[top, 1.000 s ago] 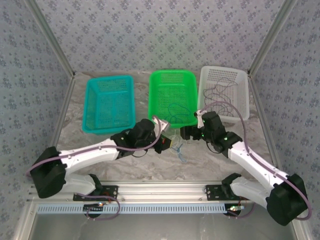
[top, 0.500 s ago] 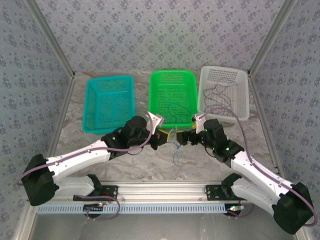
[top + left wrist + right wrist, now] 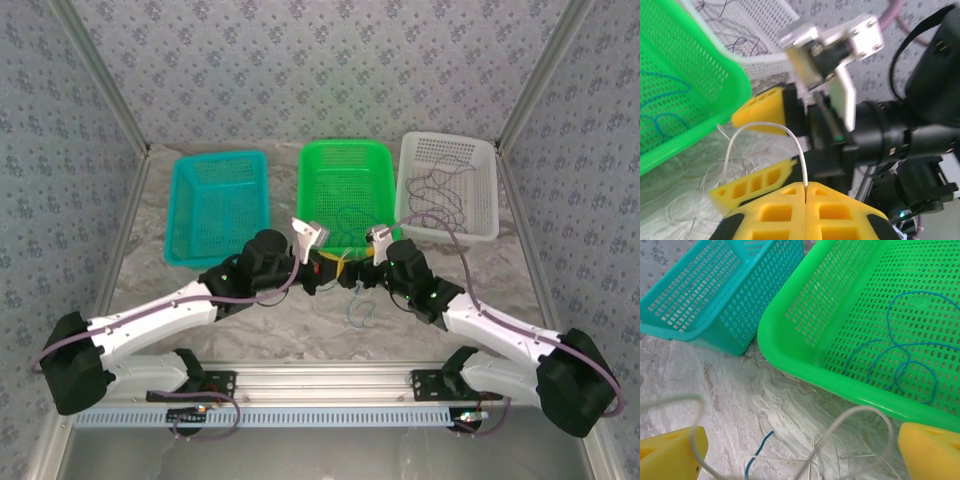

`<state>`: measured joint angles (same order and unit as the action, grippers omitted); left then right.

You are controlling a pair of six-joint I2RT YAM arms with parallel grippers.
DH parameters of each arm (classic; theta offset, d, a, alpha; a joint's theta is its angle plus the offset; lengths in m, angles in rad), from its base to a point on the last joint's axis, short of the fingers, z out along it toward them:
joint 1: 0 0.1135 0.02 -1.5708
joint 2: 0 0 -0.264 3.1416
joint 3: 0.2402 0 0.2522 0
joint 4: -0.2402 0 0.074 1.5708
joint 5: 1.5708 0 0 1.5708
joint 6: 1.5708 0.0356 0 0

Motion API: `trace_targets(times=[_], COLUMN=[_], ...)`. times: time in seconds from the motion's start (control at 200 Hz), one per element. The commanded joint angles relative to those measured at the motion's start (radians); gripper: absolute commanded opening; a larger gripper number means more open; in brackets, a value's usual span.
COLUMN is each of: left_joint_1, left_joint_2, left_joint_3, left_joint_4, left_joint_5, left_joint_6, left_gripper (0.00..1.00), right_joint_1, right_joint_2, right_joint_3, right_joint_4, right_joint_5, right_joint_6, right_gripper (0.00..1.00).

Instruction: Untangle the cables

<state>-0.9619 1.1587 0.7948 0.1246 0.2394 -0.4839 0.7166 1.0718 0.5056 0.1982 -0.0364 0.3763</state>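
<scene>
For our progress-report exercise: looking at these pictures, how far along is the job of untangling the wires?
Done: a blue wire lies in the green basket and dark wires in the white basket. In hand: the left gripper is shut on a pale wire, with the open right gripper flanking it. Left: a loose pale tangle and a blue strand on the table.
</scene>
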Motion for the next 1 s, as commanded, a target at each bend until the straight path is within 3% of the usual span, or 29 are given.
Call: trace_targets(times=[0.0, 0.22, 0.44, 0.655, 0.994], left_joint_1=[0.002, 0.003, 0.028, 0.049, 0.068], left_joint_2=[-0.041, -0.104, -0.198, -0.295, -0.387], left_joint_3=[-0.012, 0.004, 0.034, 0.036, 0.050], left_joint_4=[0.100, 0.109, 0.039, 0.043, 0.014], left_joint_5=[0.024, 0.013, -0.003, -0.015, -0.050], left_joint_6=[-0.026, 0.004, 0.049, 0.067, 0.105], left_gripper=[0.00, 0.00, 0.00, 0.00, 0.00], right_joint_1=[0.013, 0.022, 0.026, 0.022, 0.013], right_joint_2=[0.034, 0.094, 0.031, -0.012, -0.067], right_joint_3=[0.010, 0.070, 0.007, -0.004, -0.050], right_joint_4=[0.086, -0.046, -0.139, -0.288, -0.335], right_joint_5=[0.098, 0.125, 0.196, 0.281, 0.289], right_joint_6=[0.059, 0.073, 0.107, 0.152, 0.199], right_gripper=[1.00, 0.93, 0.88, 0.76, 0.71])
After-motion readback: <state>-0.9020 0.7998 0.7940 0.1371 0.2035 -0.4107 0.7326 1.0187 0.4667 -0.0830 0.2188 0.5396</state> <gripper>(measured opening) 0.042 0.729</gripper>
